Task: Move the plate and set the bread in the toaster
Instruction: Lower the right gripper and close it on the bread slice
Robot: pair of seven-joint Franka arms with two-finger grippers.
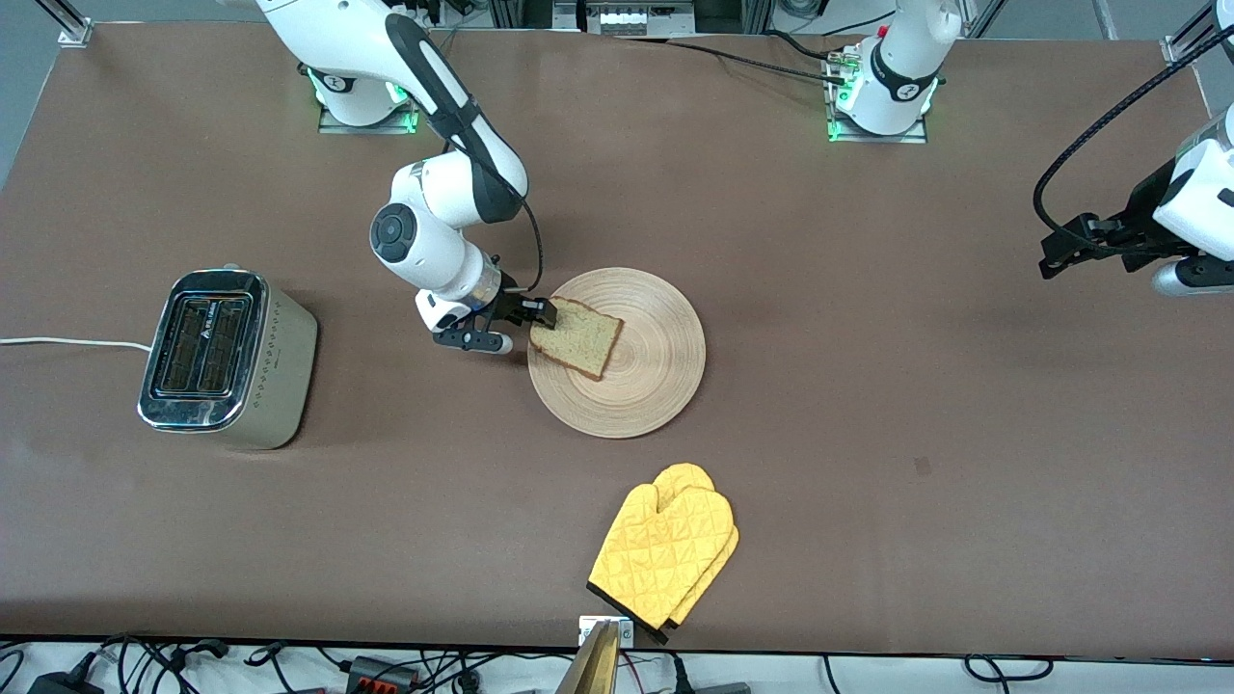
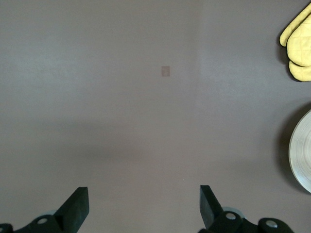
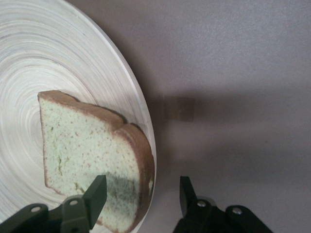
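Bread (image 1: 576,338) is the item on which progress hinges, and it is seen lying flat on the plate (image 1: 665,366), toward that plate's rim on the right arm's side, so it has not yet been lifted. Nearest the front camera, a yellow oven mitt (image 1: 665,552) is left at the table's edge, apart from everything else. Farther in, the plate is found near the middle of the table, and whether its move has been carried out cannot be judged from these pictures. At the crust end of the slice the right gripper (image 1: 529,326) is positioned low; in the right wrist view its fingers (image 3: 95,194) are parted and straddle the plate's rim, one over the bread and the other over bare table, and no grasp is judged to be made yet. The toaster (image 1: 228,359) is placed well apart from the plate, toward the right arm's end of the table, with both slots empty and its white cord (image 1: 67,342) trailing off. The left gripper (image 1: 1080,249) is held wide open and empty over bare table at the left arm's end, where that arm waits. Grasping, carrying and inserting the slice are all judged to remain.
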